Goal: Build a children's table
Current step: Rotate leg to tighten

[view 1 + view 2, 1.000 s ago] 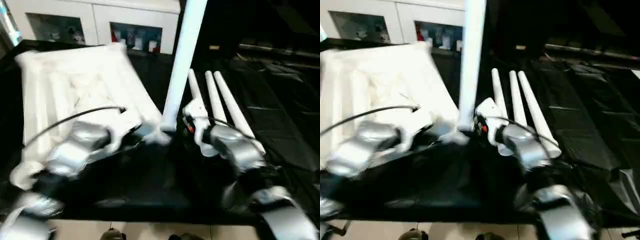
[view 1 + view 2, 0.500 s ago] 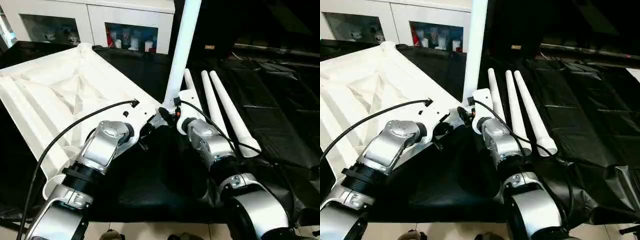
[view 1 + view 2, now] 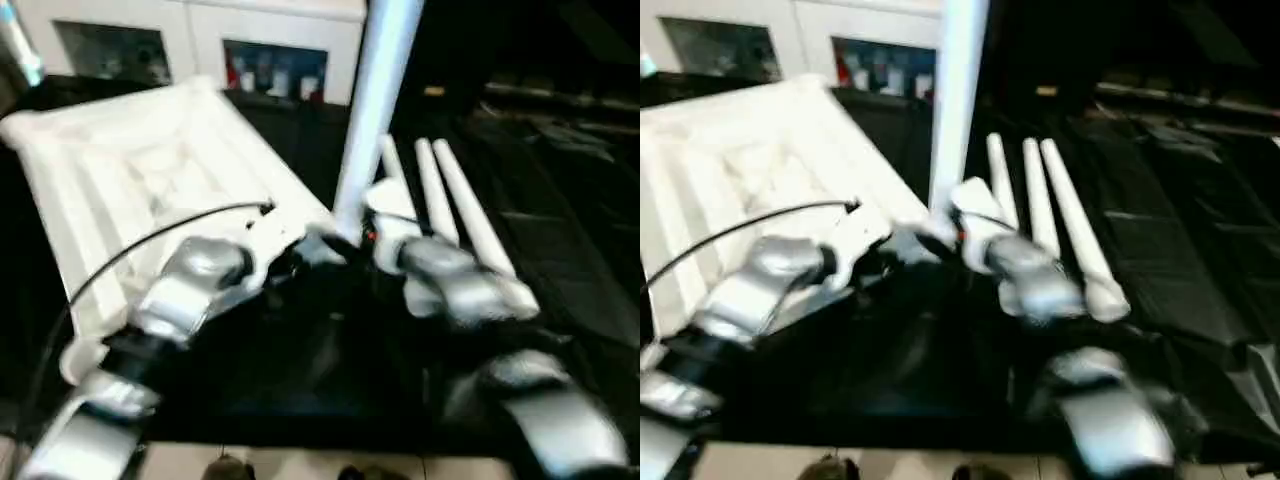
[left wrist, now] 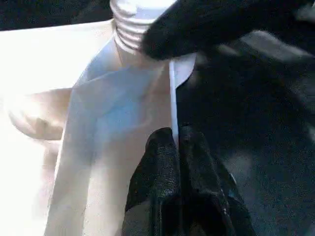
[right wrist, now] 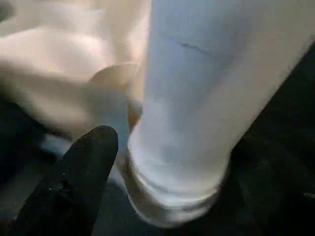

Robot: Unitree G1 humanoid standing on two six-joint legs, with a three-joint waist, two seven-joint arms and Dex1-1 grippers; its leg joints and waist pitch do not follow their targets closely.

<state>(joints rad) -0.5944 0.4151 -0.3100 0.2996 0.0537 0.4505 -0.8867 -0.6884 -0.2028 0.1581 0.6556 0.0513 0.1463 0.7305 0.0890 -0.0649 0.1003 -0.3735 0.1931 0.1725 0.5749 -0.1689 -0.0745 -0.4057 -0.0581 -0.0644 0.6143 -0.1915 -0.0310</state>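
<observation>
The children's table lies upside down: its white ribbed tabletop (image 3: 140, 170) covers the left of the black sheet. One white leg (image 3: 375, 110) stands upright in the near right corner socket, its threaded end (image 4: 129, 24) at the socket. My left gripper (image 4: 177, 135) is shut on the thin rim of the tabletop beside that corner (image 3: 305, 250). My right gripper (image 3: 365, 225) is at the foot of the upright leg (image 5: 206, 98), open, with one black finger (image 5: 86, 172) standing a little off the leg's base. Three more legs (image 3: 455, 210) lie side by side to the right.
A white glass-door cabinet (image 3: 200, 45) stands behind the tabletop. Black sheeting (image 3: 560, 230) covers the work surface out to the right. A strip of pale floor (image 3: 300, 465) shows at the near edge.
The whole picture has shifted and blurred with the camera. Both grippers stay at the corner socket and the leg still stands upright there.
</observation>
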